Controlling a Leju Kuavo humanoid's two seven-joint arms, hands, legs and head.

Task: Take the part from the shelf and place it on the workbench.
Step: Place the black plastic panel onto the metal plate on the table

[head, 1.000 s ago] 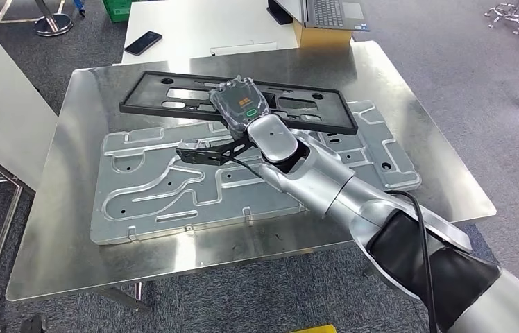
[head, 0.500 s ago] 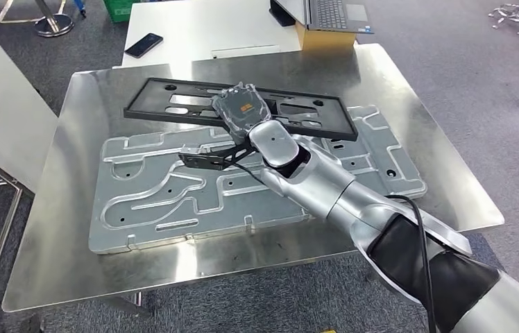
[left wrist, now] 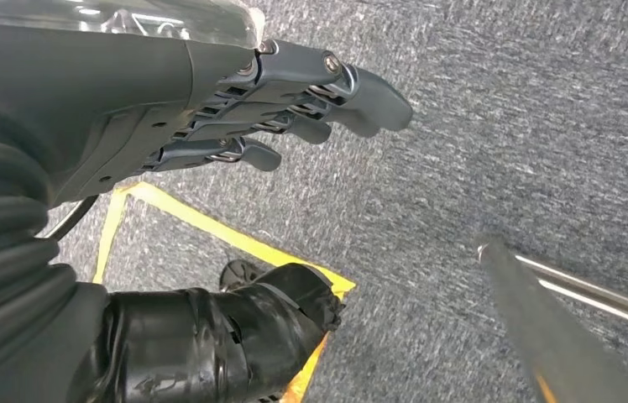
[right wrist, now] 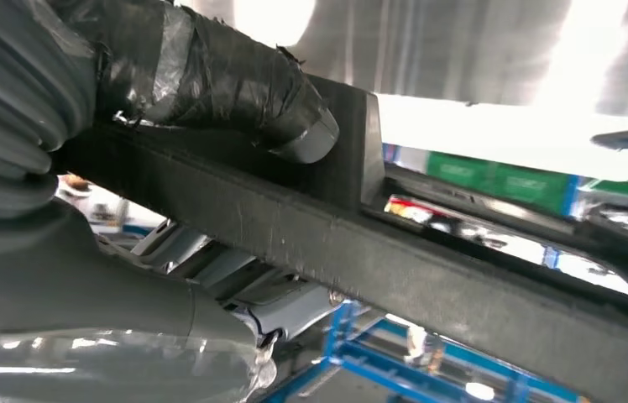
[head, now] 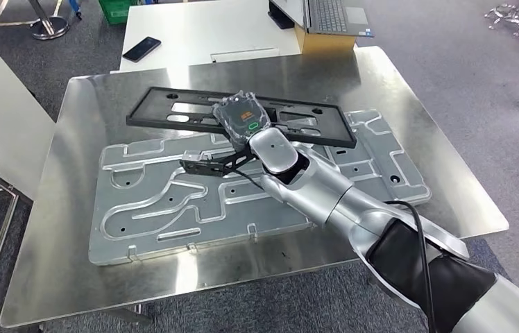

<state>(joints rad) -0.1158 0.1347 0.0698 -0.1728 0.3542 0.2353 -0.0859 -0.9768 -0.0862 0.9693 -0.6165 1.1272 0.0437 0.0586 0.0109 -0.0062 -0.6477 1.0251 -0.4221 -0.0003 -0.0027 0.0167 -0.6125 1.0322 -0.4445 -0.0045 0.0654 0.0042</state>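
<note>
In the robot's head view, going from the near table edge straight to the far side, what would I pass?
Steel workbench → big grey metal plate → black frame part held by the right hand → white table with a phone and a laptop.

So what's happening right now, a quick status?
Right hand grips long black plastic frame, over grey metal plate on steel workbench. Left hand hangs open over carpet. Nothing in the way.

Black frame (head: 173, 109). Silver workbench (head: 62, 208), grey embossed plate (head: 146, 208) with curved groove pattern. Grey speckled carpet (left wrist: 504, 126), yellow floor tape (left wrist: 201, 222). Right hand (head: 243, 116) grey, orange and green marks. Far: black phone (head: 141, 48), green crate (head: 116, 8).
</note>
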